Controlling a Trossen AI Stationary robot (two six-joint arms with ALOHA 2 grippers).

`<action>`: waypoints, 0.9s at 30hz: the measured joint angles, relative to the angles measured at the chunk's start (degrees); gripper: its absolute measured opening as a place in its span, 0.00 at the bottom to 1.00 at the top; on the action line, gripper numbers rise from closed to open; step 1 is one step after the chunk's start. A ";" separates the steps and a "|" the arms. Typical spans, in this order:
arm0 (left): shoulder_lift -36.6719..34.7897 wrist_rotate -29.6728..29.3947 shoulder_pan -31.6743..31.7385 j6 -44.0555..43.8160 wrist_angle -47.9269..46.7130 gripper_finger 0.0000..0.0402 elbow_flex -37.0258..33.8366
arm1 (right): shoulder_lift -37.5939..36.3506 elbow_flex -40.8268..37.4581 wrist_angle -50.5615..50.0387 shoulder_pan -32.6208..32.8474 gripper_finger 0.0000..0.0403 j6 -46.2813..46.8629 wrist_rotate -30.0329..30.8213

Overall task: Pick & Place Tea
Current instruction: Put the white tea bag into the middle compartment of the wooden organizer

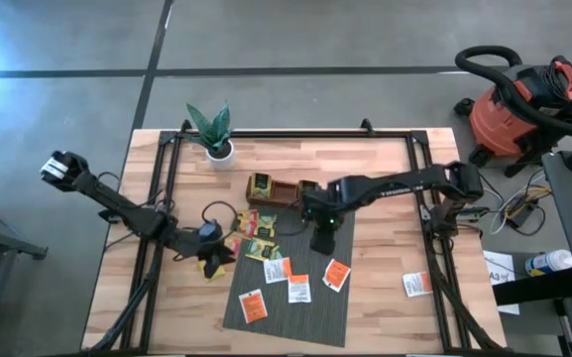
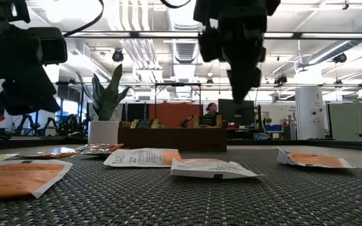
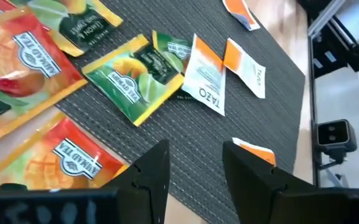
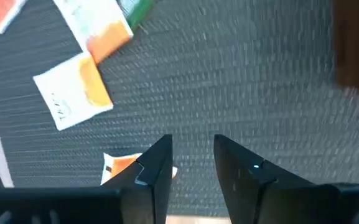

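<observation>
The right claw [image 1: 322,241] hangs above the upper part of the grey mat [image 1: 290,317], just below the wooden tray [image 1: 281,191]; in its wrist view its two fingers [image 4: 157,165] stand apart with bare mat showing in the gap and nothing between them, so it is spread and empty. The left claw [image 1: 211,260] hangs raised at the mat's left edge, beside the yellow and green sachets [image 1: 256,238] heaped at the mat's top left corner; its fingers [image 3: 154,168] are also spread, with only mat weave between them, and it holds nothing. The tea lies scattered: green and yellow sachets [image 3: 129,81] overlap one another near the left claw, and white-and-orange sachets [image 1: 298,290] lie flat on the middle and lower mat, some touching, one [image 1: 336,275] nearer the mat's right edge and another [image 1: 254,305] by its lower left. One more white-and-orange sachet [image 1: 416,285] lies off the mat on the bare wooden worktop [image 1: 385,198], well apart to the right. From table height the sachets [image 2: 212,167] rest flat on the weave with the right claw [image 2: 240,78] raised clear above them. A potted plant [image 1: 213,134] stands at the worktop's far edge, and a red vacuum [image 1: 518,109] sits on the floor beyond the right side
</observation>
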 joint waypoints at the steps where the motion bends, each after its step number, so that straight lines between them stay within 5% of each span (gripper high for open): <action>1: 0.00 0.00 -0.20 0.00 0.08 0.35 0.00 | 0.02 -0.56 -0.09 0.56 0.29 1.54 0.02; 8: 0.04 -0.02 -0.41 5.60 2.32 0.35 0.02 | -0.33 -3.43 -0.18 7.67 0.32 13.94 0.35; 13: 2.32 -0.03 -0.41 8.71 7.47 0.35 1.52 | -1.89 -3.41 -0.84 16.11 0.32 21.74 7.59; 20: 14.50 -0.68 -0.37 13.83 6.02 0.35 10.87 | -6.05 -3.36 -4.89 29.17 0.30 29.54 25.38; 27: 27.23 0.88 -0.37 16.23 -3.21 0.35 23.47 | -5.45 -3.28 -2.63 39.30 0.29 33.30 29.34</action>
